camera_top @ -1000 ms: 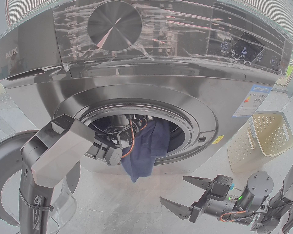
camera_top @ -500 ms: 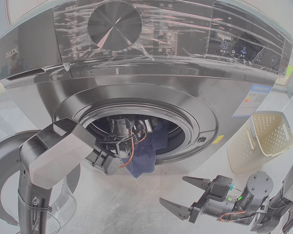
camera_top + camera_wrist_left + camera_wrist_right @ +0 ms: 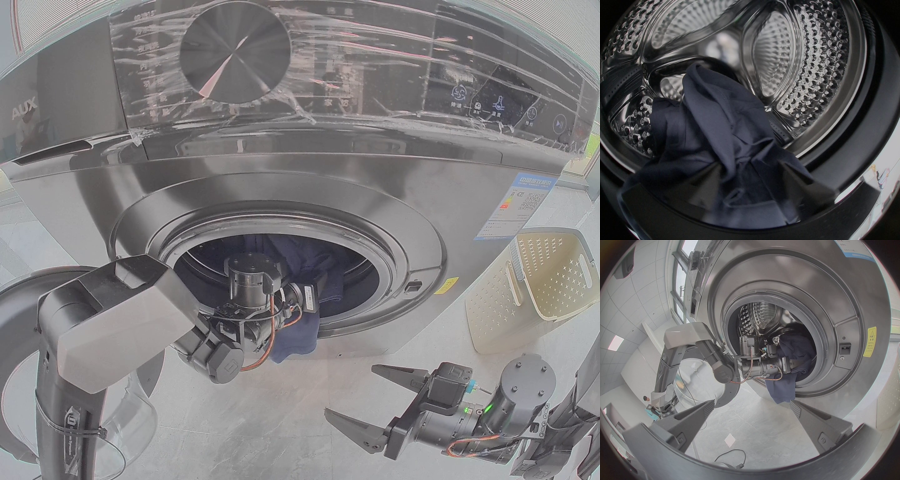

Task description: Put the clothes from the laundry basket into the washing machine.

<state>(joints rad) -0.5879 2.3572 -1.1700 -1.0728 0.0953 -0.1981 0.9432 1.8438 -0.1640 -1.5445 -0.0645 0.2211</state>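
Navy garment [image 3: 718, 125] lies mostly inside the washing machine [image 3: 412, 250], heaped at the front lip of the drum [image 3: 818, 62]. One tail hangs out over the door rim. Left gripper [image 3: 751, 165] sits at the mouth, jaws apart astride the cloth and not clamped, judged placed to push the rest in. Right gripper [image 3: 350, 390] hovers above the floor [image 3: 250, 412], jaws apart and unladen. Laundry basket [image 3: 537, 294] leans by the machine's right front corner.

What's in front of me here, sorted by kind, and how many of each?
Washing machine: 1
Laundry basket: 1
Navy garment: 1
End effectors: 2, left end effector and right end effector
Total: 5
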